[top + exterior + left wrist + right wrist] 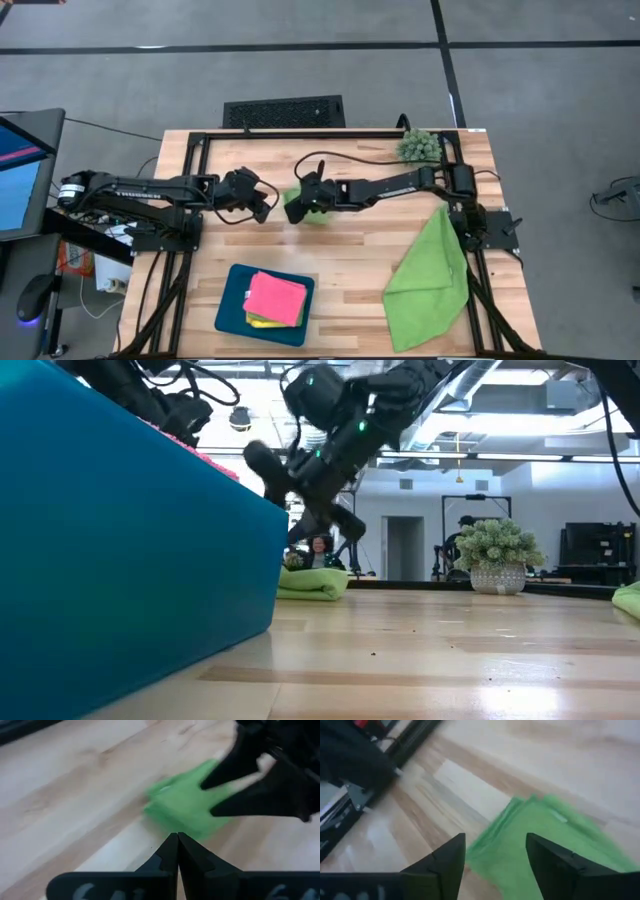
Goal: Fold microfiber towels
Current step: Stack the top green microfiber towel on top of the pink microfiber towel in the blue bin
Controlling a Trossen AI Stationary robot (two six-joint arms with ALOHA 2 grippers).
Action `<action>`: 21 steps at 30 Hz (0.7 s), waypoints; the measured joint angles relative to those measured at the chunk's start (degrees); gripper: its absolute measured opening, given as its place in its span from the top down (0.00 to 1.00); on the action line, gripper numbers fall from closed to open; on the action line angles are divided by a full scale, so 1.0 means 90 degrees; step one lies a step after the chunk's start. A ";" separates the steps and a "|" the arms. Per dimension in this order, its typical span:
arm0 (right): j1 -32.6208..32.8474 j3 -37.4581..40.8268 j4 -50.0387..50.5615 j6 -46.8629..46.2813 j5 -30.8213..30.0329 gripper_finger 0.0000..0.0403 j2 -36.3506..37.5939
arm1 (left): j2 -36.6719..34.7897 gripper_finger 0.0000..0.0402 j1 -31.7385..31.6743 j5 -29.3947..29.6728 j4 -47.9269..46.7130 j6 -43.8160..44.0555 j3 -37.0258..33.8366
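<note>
A lime green microfiber towel [308, 210], folded into a small square, lies flat on the table's middle; it also shows in the low view [312, 583]. My right gripper [495, 851] is open and hangs just above the towel [545, 837], clear of it. My left gripper [177, 845] is shut and empty, just left of the towel [182, 807]. Another lime green towel [430, 272] lies spread out at the table's right. A hot pink folded towel [276, 297] lies on a yellow one [262, 321] in the dark teal tray [232, 300].
The teal tray stands near the table's front edge and fills the left of the low view [120, 550]. A small spiky green plant [418, 147] stands at the far right. A person [320, 546] shows far behind the table. Bare wood lies between the tray and the spread towel.
</note>
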State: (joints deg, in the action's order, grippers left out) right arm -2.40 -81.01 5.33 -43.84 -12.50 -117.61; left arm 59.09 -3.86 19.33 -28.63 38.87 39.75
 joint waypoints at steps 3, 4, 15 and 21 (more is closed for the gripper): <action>0.0108 -0.0003 0.0407 0.0220 -0.0440 0.43 0.0422 | 0.0000 1.00 0.0000 -0.0498 0.0629 -0.0071 -0.0147; 0.0158 -0.0005 0.0578 0.0306 -0.0622 0.43 0.0561 | 0.0004 1.00 0.0001 -0.0630 0.0708 -0.0001 -0.0201; 0.0746 -0.0003 0.2121 0.0692 -0.0943 0.44 0.0949 | 0.0087 1.00 -0.0088 -0.1313 0.1605 0.2532 -0.1427; 0.0804 -0.0003 0.2554 0.0544 -0.0967 0.44 0.1312 | 0.0368 0.87 -0.0481 -0.1918 0.4299 0.3249 -0.2452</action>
State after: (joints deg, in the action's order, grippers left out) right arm 4.83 -81.03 28.32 -38.94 -21.20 -105.80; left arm 62.40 -8.19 2.08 10.05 68.11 17.68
